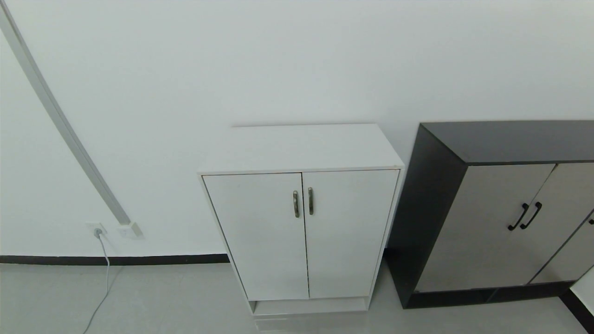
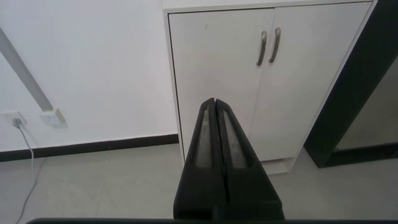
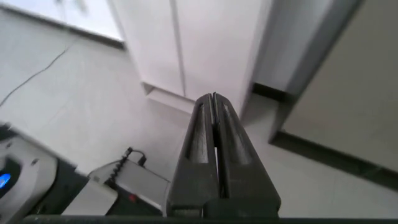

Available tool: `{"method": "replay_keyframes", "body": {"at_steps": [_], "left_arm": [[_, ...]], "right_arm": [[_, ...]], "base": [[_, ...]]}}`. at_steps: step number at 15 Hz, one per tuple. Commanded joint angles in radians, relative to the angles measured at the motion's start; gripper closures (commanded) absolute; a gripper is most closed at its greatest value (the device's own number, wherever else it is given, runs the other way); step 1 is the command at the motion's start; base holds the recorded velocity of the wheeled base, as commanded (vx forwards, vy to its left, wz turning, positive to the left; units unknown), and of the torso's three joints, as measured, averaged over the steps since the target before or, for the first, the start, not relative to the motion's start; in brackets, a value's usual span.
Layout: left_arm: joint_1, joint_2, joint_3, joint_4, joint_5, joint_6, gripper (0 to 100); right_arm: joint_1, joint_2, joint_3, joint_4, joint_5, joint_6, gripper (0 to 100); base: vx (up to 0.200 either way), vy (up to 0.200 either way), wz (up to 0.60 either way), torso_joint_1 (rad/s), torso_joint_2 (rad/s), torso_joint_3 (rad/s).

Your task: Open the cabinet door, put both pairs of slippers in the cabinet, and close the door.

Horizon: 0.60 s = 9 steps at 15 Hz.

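Note:
A white two-door cabinet stands against the wall with both doors closed. Two metal handles sit side by side at the middle seam. In the left wrist view the same cabinet is ahead, its handles near the top. My left gripper is shut with nothing in it, well short of the doors. My right gripper is shut and empty, held above the floor near the cabinet's lower part.
A black cabinet with grey doors and black handles stands just right of the white one. A wall socket with a grey cable running down to the floor is at the left. A slanted cable duct crosses the wall.

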Motion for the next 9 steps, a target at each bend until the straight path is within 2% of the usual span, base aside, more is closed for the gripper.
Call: {"method": "replay_keyframes", "body": {"at_steps": [1,6,9], "left_arm": [[0.0,0.0,0.0,0.0,0.0,0.0,100],[0.0,0.0,0.0,0.0,0.0,0.0,100],[0.0,0.0,0.0,0.0,0.0,0.0,100]], "right_arm": [[-0.138,-0.053,0.0,-0.001,-0.001,0.008,100],[-0.273,-0.191,0.0,-0.001,-0.003,0.013,100],[-0.308,-0.266,0.0,-0.001,-0.01,0.011,100]], "base": [[0.0,0.0,0.0,0.0,0.0,0.0],[0.0,0.0,0.0,0.0,0.0,0.0],[0.0,0.0,0.0,0.0,0.0,0.0]]}}
